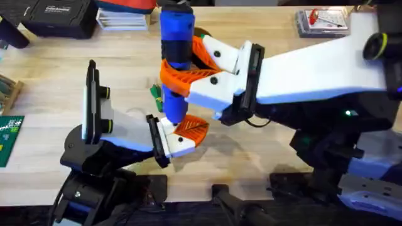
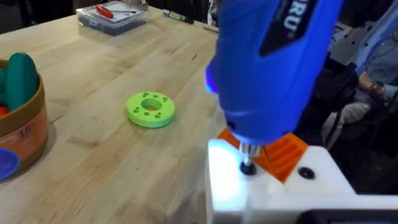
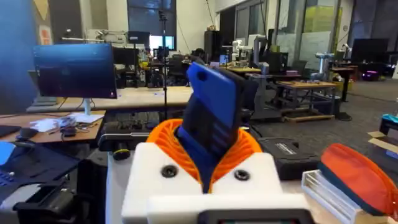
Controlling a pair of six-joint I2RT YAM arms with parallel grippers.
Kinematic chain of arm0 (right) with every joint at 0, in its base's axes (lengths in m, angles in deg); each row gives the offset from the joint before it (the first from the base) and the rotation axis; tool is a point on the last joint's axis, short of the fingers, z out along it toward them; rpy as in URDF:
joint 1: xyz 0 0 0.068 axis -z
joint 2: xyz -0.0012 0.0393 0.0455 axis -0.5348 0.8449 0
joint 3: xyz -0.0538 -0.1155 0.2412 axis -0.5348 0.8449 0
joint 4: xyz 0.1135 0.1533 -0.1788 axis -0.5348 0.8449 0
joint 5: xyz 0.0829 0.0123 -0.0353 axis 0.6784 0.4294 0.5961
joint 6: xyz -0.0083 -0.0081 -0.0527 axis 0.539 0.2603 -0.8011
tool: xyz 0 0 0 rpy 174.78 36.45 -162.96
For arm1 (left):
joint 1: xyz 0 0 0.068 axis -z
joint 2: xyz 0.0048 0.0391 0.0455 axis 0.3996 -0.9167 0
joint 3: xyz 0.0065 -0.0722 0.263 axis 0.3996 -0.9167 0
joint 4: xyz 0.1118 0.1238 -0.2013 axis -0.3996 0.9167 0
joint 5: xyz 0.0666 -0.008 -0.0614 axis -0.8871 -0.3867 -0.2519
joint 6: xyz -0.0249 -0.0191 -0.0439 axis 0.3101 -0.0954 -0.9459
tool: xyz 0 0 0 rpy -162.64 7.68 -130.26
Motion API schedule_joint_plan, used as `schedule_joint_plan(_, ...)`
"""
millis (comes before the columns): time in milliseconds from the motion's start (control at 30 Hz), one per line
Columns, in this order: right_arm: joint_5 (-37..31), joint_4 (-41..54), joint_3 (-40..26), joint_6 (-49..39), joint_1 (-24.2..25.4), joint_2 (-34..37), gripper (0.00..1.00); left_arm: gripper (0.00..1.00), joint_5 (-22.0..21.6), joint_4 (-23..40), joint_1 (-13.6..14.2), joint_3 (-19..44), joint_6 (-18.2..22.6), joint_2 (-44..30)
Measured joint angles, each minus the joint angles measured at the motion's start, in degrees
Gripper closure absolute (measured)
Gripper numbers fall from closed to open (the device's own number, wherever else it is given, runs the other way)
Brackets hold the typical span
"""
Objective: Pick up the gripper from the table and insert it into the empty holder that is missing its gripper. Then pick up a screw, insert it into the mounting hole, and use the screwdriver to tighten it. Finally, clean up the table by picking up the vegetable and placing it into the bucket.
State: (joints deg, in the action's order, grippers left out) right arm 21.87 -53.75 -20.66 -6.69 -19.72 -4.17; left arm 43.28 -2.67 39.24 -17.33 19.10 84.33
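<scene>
My right gripper (image 1: 178,76) (image 3: 210,146) is shut on the blue screwdriver (image 1: 174,44) (image 2: 273,62) (image 3: 211,118) and holds it upright. The bit (image 2: 247,160) presses on a dark screw in the white holder (image 2: 227,180) (image 1: 179,145) of my left gripper (image 1: 191,130) (image 2: 287,149). The orange gripper finger (image 2: 292,155) sits seated in that holder, and the left jaws look shut with nothing between them. A small green vegetable (image 1: 154,93) peeks out beside the screwdriver. The brownish-orange bucket (image 2: 22,127) holds a green toy piece.
A round green disc with holes (image 2: 150,109) lies on the wooden table (image 1: 56,69) beyond the left gripper. A clear box with red parts (image 1: 323,20) (image 2: 112,15) stands at the far right. A black case (image 1: 53,17) sits at the back left.
</scene>
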Motion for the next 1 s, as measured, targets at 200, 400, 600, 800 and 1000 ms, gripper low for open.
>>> schedule_joint_plan(200,1.3,-0.2,0.0,0.0,0.0,0.0,0.976,0.987,0.2,0.0,0.2,0.0,0.0,0.0)
schedule_joint_plan(400,1.5,0.1,-0.3,0.0,0.0,0.0,0.976,0.987,0.1,0.0,0.2,0.0,0.0,0.0)
schedule_joint_plan(600,2.8,8.8,-5.4,-0.3,0.0,0.1,0.976,0.987,0.0,-0.2,0.2,0.0,0.2,0.0)
schedule_joint_plan(800,3.5,23.0,-18.5,-3.4,0.5,0.9,0.977,0.987,-0.1,-0.1,0.2,0.0,0.2,0.0)
schedule_joint_plan(1000,3.6,31.7,-24.7,-8.3,3.1,0.6,0.977,0.987,-0.2,-0.1,0.2,0.0,0.2,0.0)
